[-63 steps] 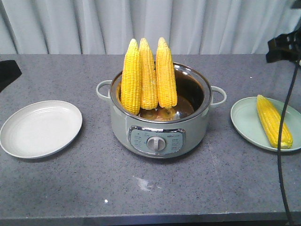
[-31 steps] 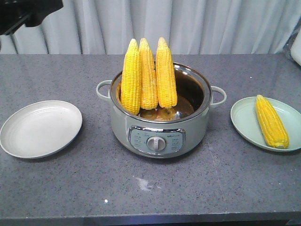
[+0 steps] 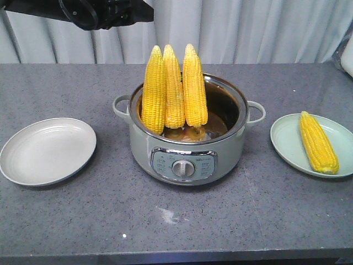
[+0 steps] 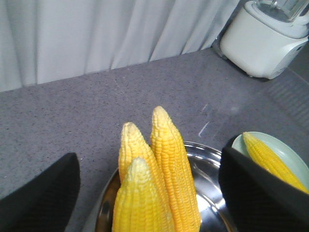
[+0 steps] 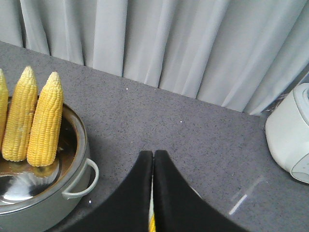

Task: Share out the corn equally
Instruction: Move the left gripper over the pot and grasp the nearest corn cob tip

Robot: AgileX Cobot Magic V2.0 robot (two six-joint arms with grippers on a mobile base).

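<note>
In the front view, a grey-green cooking pot (image 3: 220, 154) with a dial on its front sits mid-frame on the grey counter (image 3: 165, 221). Three corn cobs (image 3: 174, 88) stand upright in it, tips up, bunched against the left part of the rim. The fourth cob (image 3: 318, 142) lies on the pale green plate (image 3: 287, 143) at the right edge, its tip pointing toward the back. A whitish plate (image 3: 47, 152) sits at the left, well apart from the pot. The left arm (image 3: 105, 11) is a dark shape in the upper left corner, in front of the curtain (image 3: 248, 27). From here I cannot tell how its tool stands.

In the left wrist view, the left gripper (image 4: 149, 154) is spread wide. One dark finger (image 4: 38, 198) is at the lower left and the other at the lower right. The three cob tips rise between them from the bottom centre and touch neither finger. The pot's shiny steel rim curves below them. The green plate and its cob show partly behind the lower-right finger. A white appliance (image 4: 270, 38) stands in the upper right.

In the right wrist view, the right gripper (image 5: 153, 154) is at the bottom centre, its two black fingers pressed together with only a thin seam between them. A sliver of yellow shows in that seam at the bottom edge, and I cannot tell what it belongs to. The pot and its upright cobs are at the lower left, and the white appliance is at the right edge.
</note>
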